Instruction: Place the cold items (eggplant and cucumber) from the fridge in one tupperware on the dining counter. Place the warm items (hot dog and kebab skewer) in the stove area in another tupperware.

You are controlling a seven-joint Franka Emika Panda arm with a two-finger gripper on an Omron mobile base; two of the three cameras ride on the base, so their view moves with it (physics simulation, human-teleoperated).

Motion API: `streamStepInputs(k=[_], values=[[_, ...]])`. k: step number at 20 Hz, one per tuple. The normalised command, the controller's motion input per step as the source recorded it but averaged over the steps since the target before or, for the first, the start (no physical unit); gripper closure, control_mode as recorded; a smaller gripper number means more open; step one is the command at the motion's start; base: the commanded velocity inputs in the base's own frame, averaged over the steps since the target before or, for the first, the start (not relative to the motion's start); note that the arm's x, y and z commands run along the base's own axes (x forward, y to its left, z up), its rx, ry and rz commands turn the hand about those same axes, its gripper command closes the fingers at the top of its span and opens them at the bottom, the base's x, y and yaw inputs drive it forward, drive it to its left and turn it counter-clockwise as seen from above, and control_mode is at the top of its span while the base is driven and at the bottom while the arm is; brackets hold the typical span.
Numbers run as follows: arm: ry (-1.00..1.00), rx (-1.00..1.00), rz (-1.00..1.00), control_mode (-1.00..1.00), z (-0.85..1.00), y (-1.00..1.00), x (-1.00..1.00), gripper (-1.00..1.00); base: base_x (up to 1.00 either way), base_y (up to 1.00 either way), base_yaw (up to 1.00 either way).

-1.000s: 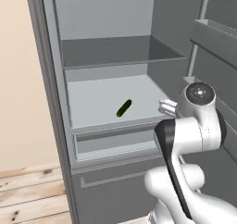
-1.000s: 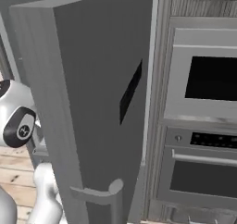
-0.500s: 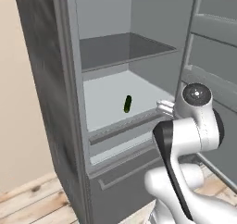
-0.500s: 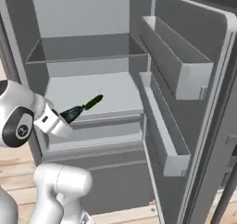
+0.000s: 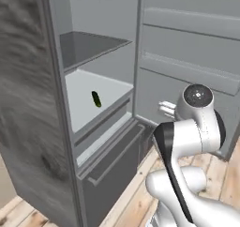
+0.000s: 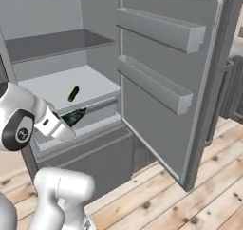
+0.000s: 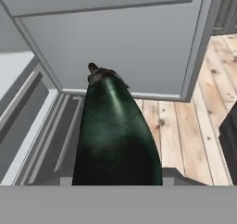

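While gripped lengthwise in the fingers (image 6: 71,119), long dark green-purple eggplant (image 7: 113,135) points stem-first away from the hand, out over wooden floor (image 7: 176,126) and towards the foot of the open grey fridge door (image 6: 166,81). Fingers partly closed around its thick end (tips themselves hidden behind its bulk in the hand view), so held, not merely touched. Carried clear of the white fridge shelf (image 6: 71,84), just in front of the lower drawer front (image 5: 110,162); probably kept low and near the arm so that it swings out past the door racks without knocking them. Seen from the right base view as a dark tapered shape jutting from the white wrist.

Small dark green cucumber (image 5: 96,99) left lying alone on that same white shelf inside the open grey fridge (image 5: 93,80), well apart from the hand, roughly mid-shelf (also plain in the right base view (image 6: 73,93)). Presumably left for a second trip, since only one item fits the grip.

Judged stage: first cold item lifted out, on its way to the dining surface; tupperware, hot dog and kebab skewer yet to be dealt with. Main risk judged to be the smooth rounded skin slipping in a grip at one end.
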Motion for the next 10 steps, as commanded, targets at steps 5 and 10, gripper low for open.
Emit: streamStepInputs(k=[5, 10], values=[[0.0, 0.0, 0.0, 1.0, 0.0, 0.0, 0.0, 1.0, -1.0, -0.03, -0.45], [0.0, 0.0, 0.0, 1.0, 0.0, 0.0, 0.0, 1.0, -1.0, -0.07, -0.35]])
